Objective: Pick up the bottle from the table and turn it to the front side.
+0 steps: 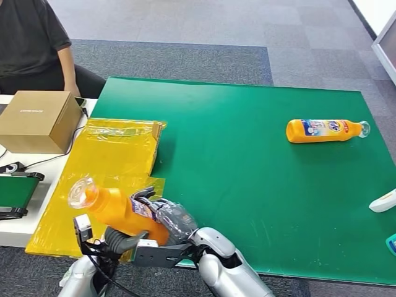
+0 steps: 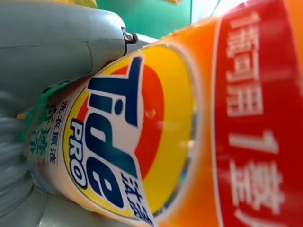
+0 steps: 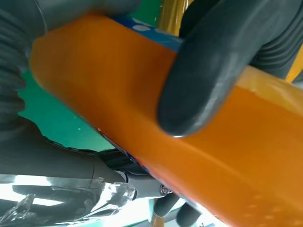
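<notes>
I held the bottle off the table, both hands gripping it: right hand and left hand, so its label could be turned frontward.

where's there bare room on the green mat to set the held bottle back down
The widest bare patch of the green mat lies in its middle, between the yellow plastic sheet and the second orange bottle. The near left is covered by the yellow sheet, with the held bottle above it. The far right edge holds small items.
</notes>
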`<state>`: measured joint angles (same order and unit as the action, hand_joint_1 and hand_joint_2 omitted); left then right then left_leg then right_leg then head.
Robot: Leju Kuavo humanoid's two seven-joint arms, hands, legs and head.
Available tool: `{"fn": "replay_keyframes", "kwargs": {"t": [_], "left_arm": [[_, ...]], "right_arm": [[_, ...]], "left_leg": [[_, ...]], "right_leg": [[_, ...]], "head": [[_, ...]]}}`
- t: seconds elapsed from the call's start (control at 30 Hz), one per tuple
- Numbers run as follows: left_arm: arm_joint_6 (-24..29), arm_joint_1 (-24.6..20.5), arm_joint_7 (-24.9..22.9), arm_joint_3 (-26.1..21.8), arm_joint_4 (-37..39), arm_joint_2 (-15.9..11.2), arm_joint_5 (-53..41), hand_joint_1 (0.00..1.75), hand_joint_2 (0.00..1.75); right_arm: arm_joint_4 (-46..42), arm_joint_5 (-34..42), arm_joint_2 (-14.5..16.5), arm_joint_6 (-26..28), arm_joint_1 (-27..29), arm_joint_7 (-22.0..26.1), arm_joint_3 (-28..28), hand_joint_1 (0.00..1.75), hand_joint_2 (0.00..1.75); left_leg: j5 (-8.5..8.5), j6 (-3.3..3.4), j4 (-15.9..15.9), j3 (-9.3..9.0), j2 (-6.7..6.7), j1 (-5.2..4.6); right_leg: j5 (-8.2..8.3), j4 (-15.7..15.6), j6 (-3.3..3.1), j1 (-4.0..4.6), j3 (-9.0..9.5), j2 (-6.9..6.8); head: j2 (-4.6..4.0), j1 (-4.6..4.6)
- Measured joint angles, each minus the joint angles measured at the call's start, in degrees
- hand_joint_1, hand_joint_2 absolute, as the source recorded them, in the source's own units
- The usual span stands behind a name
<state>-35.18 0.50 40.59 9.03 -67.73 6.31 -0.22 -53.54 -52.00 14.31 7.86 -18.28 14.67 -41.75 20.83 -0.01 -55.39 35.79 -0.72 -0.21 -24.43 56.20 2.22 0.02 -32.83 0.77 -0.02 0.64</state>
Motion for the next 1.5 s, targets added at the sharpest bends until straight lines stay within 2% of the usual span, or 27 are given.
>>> {"fn": "replay_keyframes", "kwargs": {"t": [0.23,0.4,0.5,0.53,0.6,0.73,0.83,0.93,1.0,1.07,1.13,1.3,1.4,1.5], "left_arm": [[17.6,2.76,-0.67,-0.05,-5.79,0.9,-13.45,1.75,1.75],[26.62,4.14,-4.71,-0.92,-10.45,2.74,-24.99,1.75,1.75],[39.34,4.01,-13.5,-4.02,-13.49,3.64,-41.8,1.56,1.75],[42.92,3.62,-16.97,-5.24,-14.38,3.83,-48.26,1.45,1.75],[47.48,2.8,-22.97,-7.25,-15.71,4.15,-59.16,1.27,1.75],[50.06,1.91,-30.12,-10.73,-16.53,4.56,-70.7,1.04,1.75],[50.77,1.24,-32.53,-12.99,-16.58,4.63,-75.16,0.72,1.75],[51.27,0.34,-34.3,-14.71,-16.28,4.25,-80.19,0.59,1.75],[51.32,-0.53,-34.94,-15.53,-15.6,3.62,-82.68,0.28,1.75],[51.35,-1.3,-35.14,-16.1,-14.86,3.07,-83.7,0.02,0.87],[51.7,-1.98,-34.85,-16.33,-13.74,2.26,-84.98,0.0,0.0],[56.2,-3.59,-29.66,-15.22,-8.37,-0.71,-83.68,0.0,0.0],[59.0,-3.64,-24.16,-14.43,-7.47,-1.3,-76.04,0.0,0.0],[58.01,-3.05,-18.23,-14.17,-8.83,-1.27,-65.39,0.0,0.0]], "right_arm": [[-2.79,-2.68,-0.79,0.61,2.42,-3.3,3.03,0.0,1.75],[-7.48,-6.34,-1.5,-0.34,5.96,-4.55,7.08,0.0,1.75],[-11.82,-9.3,-1.95,-0.89,9.48,-6.25,12.02,0.0,1.75],[-13.39,-10.21,-2.09,-1.34,10.69,-6.53,13.91,0.0,1.75],[-16.34,-11.68,-2.24,-2.41,12.61,-6.71,17.18,0.0,1.75],[-20.5,-13.53,-2.26,-3.94,15.11,-6.73,21.73,0.0,1.75],[-22.36,-14.29,-2.26,-4.5,16.28,-6.74,23.7,0.0,1.75],[-23.09,-14.62,-2.26,-4.81,16.85,-6.45,24.76,0.0,1.75],[-23.23,-14.64,-2.26,-4.91,16.97,-6.15,25.21,0.0,1.75],[-23.27,-14.58,-2.26,-4.93,17.03,-5.95,25.48,0.0,1.75],[-23.25,-14.13,-2.26,-4.88,17.04,-5.49,25.69,0.0,1.75],[-22.86,-12.03,-2.28,-4.11,16.46,-4.22,25.94,0.0,1.75],[-22.75,-11.39,-2.34,-3.73,16.33,-4.2,26.0,0.0,1.75],[-22.81,-11.22,-2.42,-3.62,16.43,-4.36,26.03,0.0,1.75]], "left_leg": [[0.0,0.0,0.0,0.0,0.0,0.0],[0.01,0.01,0.0,0.02,0.0,-0.01],[0.04,-0.03,0.0,-0.01,-0.01,0.0],[0.05,-0.05,0.0,-0.04,-0.02,0.0],[0.07,-0.1,0.0,-0.11,-0.02,0.0],[0.04,-0.15,0.01,-0.14,-0.01,0.03],[0.02,-0.14,0.01,-0.13,-0.01,0.03],[0.01,-0.11,0.0,-0.11,0.0,0.02],[0.0,-0.11,0.0,-0.11,0.0,0.02],[0.01,-0.1,0.0,-0.1,0.0,0.02],[0.01,-0.1,0.0,-0.09,0.0,0.02],[0.01,-0.11,0.0,-0.09,0.0,0.02],[0.01,-0.1,0.0,-0.09,0.0,0.02],[0.01,-0.1,0.0,-0.09,0.0,0.02]], "right_leg": [[0.0,0.0,0.0,0.0,-0.01,0.0],[0.0,-0.01,0.0,-0.01,-0.02,-0.01],[0.0,-0.01,0.0,0.0,0.02,0.0],[0.0,0.0,0.0,0.0,0.04,0.0],[0.01,0.01,-0.02,0.01,0.08,0.02],[0.01,0.01,-0.04,0.03,0.07,0.03],[0.02,0.02,-0.05,0.03,0.06,0.03],[0.02,0.02,-0.04,0.02,0.05,0.03],[0.02,0.02,-0.04,0.02,0.06,0.02],[0.03,0.02,-0.03,0.02,0.06,0.03],[0.02,0.01,-0.03,0.01,0.05,0.02],[0.02,0.02,-0.03,0.02,0.03,0.03],[0.02,0.02,-0.03,0.02,0.05,0.02],[0.01,0.01,-0.03,0.02,0.05,0.03]], "head": [[0.0,0.0],[0.01,-0.01],[0.01,-0.01],[0.0,0.0],[-0.01,0.01],[0.0,-0.01],[0.01,-0.01],[0.01,-0.01],[-0.01,-0.01],[0.0,-0.01],[0.0,-0.01],[-0.01,0.0],[-0.01,0.0],[0.0,-0.01]]}}
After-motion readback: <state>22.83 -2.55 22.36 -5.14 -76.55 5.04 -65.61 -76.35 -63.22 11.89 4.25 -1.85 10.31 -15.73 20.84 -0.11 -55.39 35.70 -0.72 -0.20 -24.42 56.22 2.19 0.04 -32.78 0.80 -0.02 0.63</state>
